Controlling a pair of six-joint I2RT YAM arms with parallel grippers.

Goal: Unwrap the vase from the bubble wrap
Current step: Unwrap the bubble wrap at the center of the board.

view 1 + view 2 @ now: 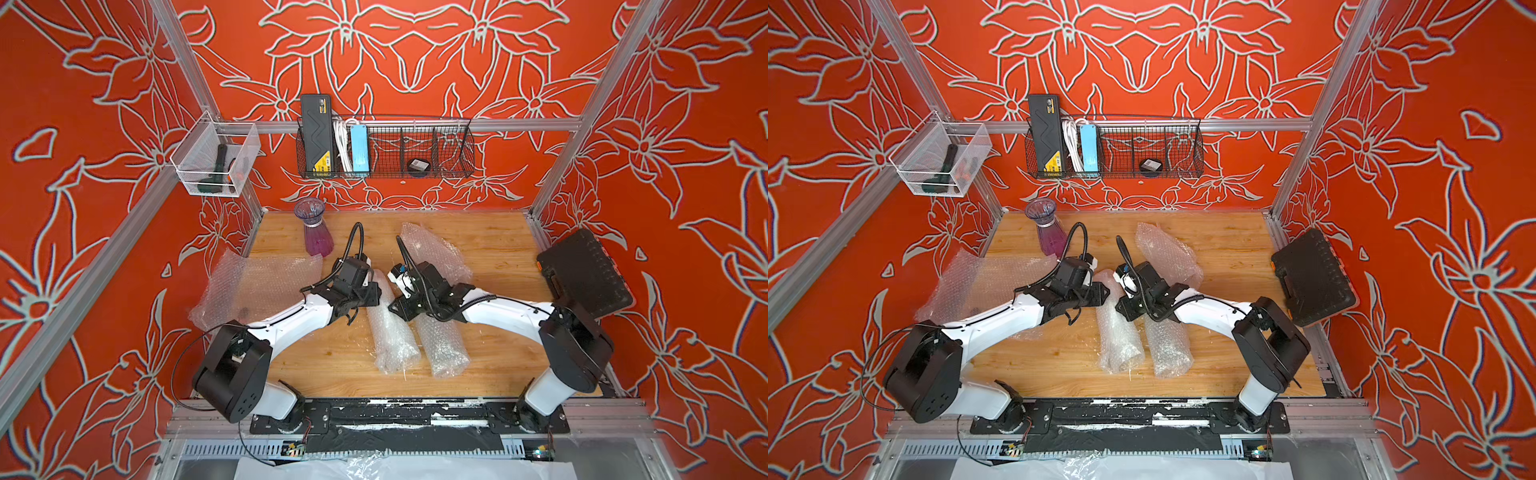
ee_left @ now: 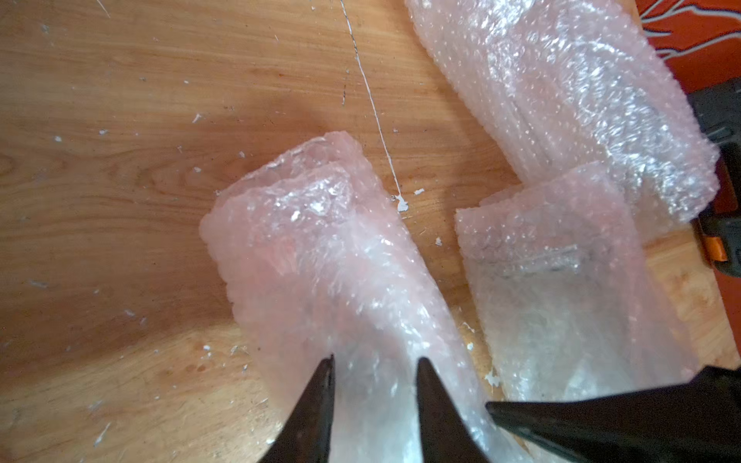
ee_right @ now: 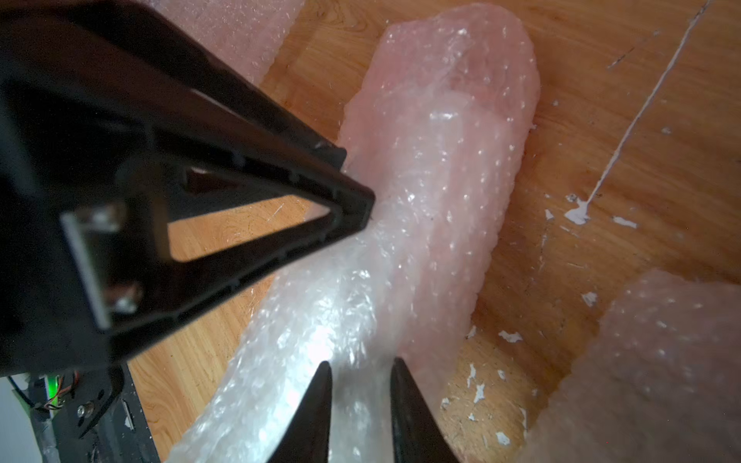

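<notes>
A purple vase [image 1: 318,237] stands upright and bare at the far left corner of the wooden tabletop [image 1: 498,257]. The bubble wrap being worked on is a long roll [image 1: 392,336]. It lies on the tabletop nearer the robot than the vase and to the vase's right, running roughly front to back. Both arms meet over the end of that roll closest to the vase.

The left gripper [image 2: 375,358] reaches in from the vase's side. Its fingers [image 2: 316,401] stand narrow, with wrap filling the gap between the tips. In the right wrist view the roll keeps its full width where a left fingertip shows over its edge. The right gripper [image 3: 361,362] comes from the side away from the vase, a little nearer the robot along the same roll. Its fingers [image 3: 409,409] are narrow too, with wrap bunched between them. It seems to pinch the outer layer, though the tips are blurred at the edge of that view.

A second roll [image 1: 442,345] of wrap lies just beside the first, on the side away from the vase. A flat sheet [image 1: 266,286] lies just in front of the vase, partly under the left arm. A crumpled sheet [image 1: 436,253] lies to the vase's right, near the back of the tabletop. A black tool case [image 1: 586,274] leans at the right edge, well apart from the vase.
</notes>
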